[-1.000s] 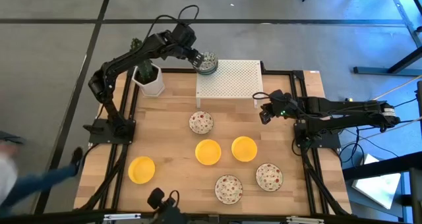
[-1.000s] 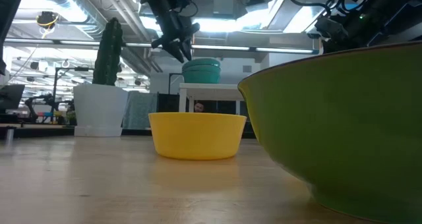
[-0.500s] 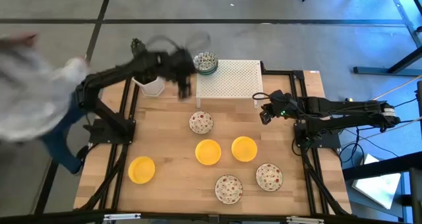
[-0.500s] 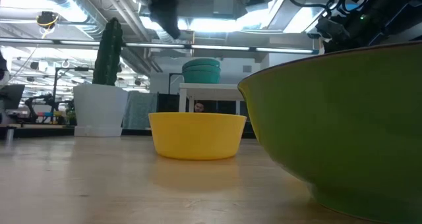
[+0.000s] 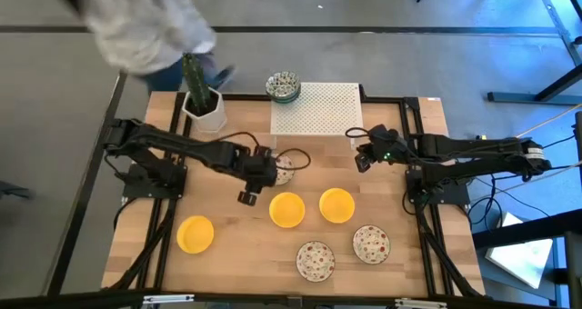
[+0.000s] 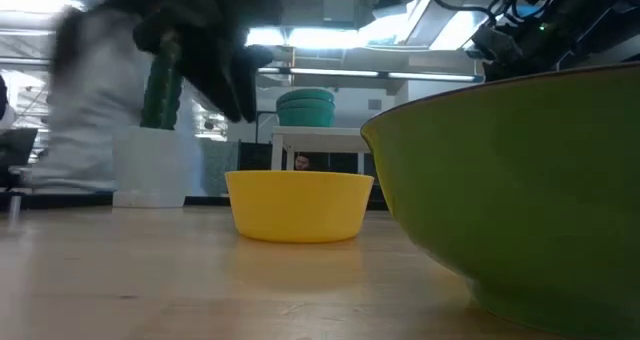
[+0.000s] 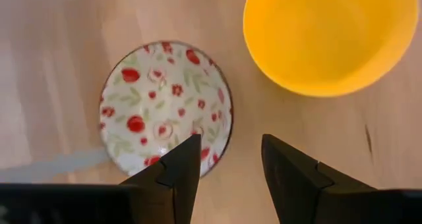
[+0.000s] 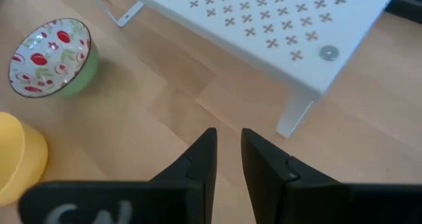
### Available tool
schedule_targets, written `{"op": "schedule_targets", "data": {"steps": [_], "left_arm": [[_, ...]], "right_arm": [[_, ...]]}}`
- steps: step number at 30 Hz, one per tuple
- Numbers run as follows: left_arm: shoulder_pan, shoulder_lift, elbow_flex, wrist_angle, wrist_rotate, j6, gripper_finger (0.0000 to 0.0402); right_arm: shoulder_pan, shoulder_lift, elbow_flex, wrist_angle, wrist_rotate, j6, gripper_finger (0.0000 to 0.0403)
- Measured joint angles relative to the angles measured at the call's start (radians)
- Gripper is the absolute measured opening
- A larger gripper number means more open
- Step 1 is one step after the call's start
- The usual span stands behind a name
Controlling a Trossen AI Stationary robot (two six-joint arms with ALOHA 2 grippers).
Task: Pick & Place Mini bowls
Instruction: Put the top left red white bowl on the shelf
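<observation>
My left gripper (image 5: 255, 180) (image 7: 227, 161) is open and hovers low over a white bowl with red flowers (image 7: 165, 105) (image 5: 282, 170) that sits on the table. One finger is above the bowl's rim, the other just outside it. A stack of teal-speckled bowls (image 5: 284, 86) (image 6: 305, 107) rests on the far left corner of the white rack (image 5: 318, 109). Three yellow bowls (image 5: 287, 209) (image 5: 336, 204) (image 5: 195, 234) and two more red-flowered bowls (image 5: 316, 259) (image 5: 371, 244) stand on the table. My right gripper (image 5: 361, 156) (image 8: 228, 151) waits near the rack's right leg, its fingers a narrow gap apart.
A cactus in a white pot (image 5: 205, 109) stands at the far left corner. A blurred person (image 5: 136, 27) moves just beyond it. In the low view, the green outside of a bowl (image 6: 520, 200) fills the near right, and a yellow bowl (image 6: 298, 205) stands behind it.
My left gripper has left the teal bowl stack on the rack, swung toward the near edge and come down over the red-flowered bowl. The stack stayed on the rack. A person has walked along the table's left side toward its far edge.
</observation>
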Motion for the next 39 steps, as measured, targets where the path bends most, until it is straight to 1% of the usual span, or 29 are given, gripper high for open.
{"op": "schedule_targets", "data": {"steps": [9,11,15,18,20,25,27,28,31,34,37,39], "left_arm": [[-0.001,0.122,-0.009,0.080,0.038,0.056,0.0159],[0.002,0.154,-0.009,0.087,0.024,0.063,0.0160],[0.014,0.198,-0.009,0.087,-0.050,0.057,0.0152],[0.021,0.210,-0.009,0.086,-0.063,0.057,0.0134],[0.022,0.212,-0.009,0.088,-0.062,0.057,0.0114],[0.027,0.212,0.000,0.073,0.008,0.057,0.0041],[0.026,0.212,0.025,0.051,0.023,0.065,0.0015],[0.026,0.211,0.041,0.038,0.030,0.065,0.0012],[0.026,0.214,0.097,-0.040,0.057,0.085,0.0012],[0.025,0.214,0.186,-0.097,0.058,0.135,0.0009],[0.026,0.213,0.278,-0.154,0.037,0.178,0.0007],[0.026,0.213,0.342,-0.161,0.008,0.214,0.0008]], "right_arm": [[0.000,0.033,0.000,0.011,-0.020,-0.006,0.0071],[0.000,0.032,0.000,0.011,-0.019,-0.007,0.0071],[0.000,0.032,0.000,0.010,-0.019,-0.016,0.0071],[0.000,0.032,0.000,0.010,-0.018,-0.019,0.0071],[0.000,0.032,0.000,0.011,-0.018,-0.022,0.0071],[0.000,0.032,0.000,0.011,-0.017,-0.025,0.0071],[0.000,0.032,0.000,0.011,-0.017,-0.025,0.0071],[0.000,0.032,0.000,0.011,-0.017,-0.025,0.0071],[0.000,0.032,0.000,0.011,-0.017,-0.025,0.0071],[0.000,0.032,0.000,0.011,-0.017,-0.025,0.0071],[0.000,0.031,0.000,0.011,-0.017,-0.029,0.0071],[0.000,0.031,0.000,0.011,-0.017,-0.029,0.0071]]}}
